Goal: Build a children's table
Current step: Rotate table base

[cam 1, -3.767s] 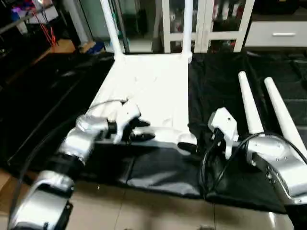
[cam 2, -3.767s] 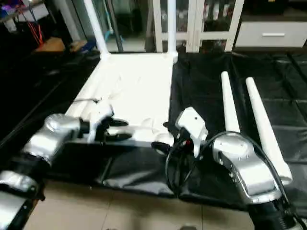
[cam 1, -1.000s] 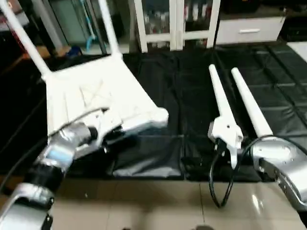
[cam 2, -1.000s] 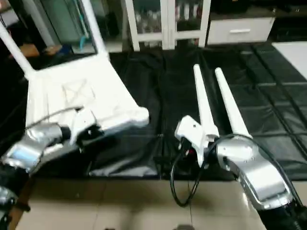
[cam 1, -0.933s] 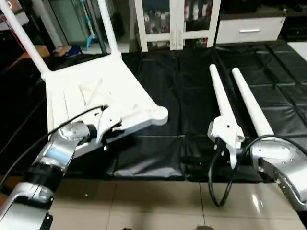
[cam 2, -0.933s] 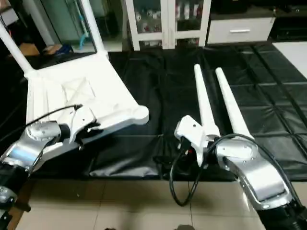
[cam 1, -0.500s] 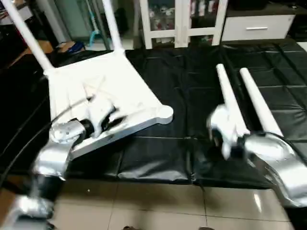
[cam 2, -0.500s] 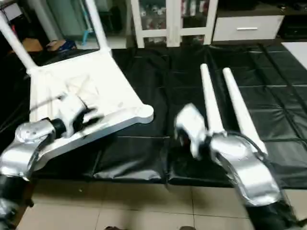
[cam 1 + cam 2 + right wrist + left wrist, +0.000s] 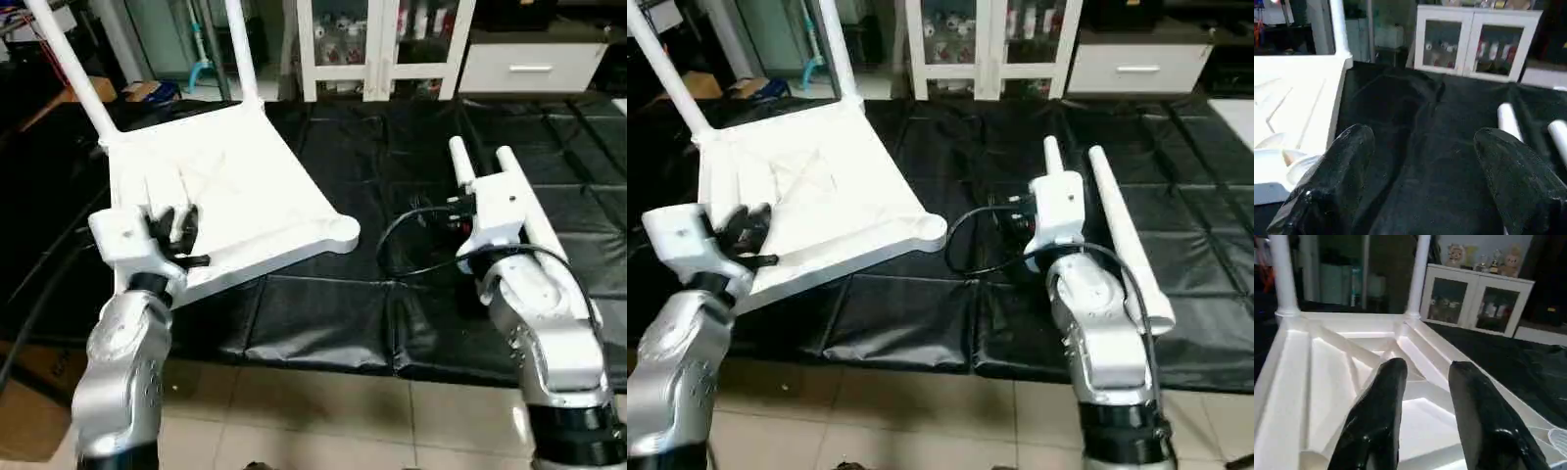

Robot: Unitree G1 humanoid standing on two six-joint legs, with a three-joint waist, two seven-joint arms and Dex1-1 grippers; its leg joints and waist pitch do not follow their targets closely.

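While my right claw [image 9: 1415, 181] hangs wide open and empty over the black mat [image 9: 392, 186], the two loose legs [image 9: 1122, 230] lie just beyond and beside it, long axes running away from me, so this arm is nearer them. My left claw [image 9: 1422, 416], part open and holding nothing, hovers over the near edge of the upturned tabletop [image 9: 230, 196], two legs already standing in its far corners.

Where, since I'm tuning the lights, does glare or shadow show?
Left eye view: sheen on the black mat, tiled floor reflects light. Left wrist view: the left gripper jaws gleam; tabletop brightly lit. Right wrist view: the right gripper jaws gleam.
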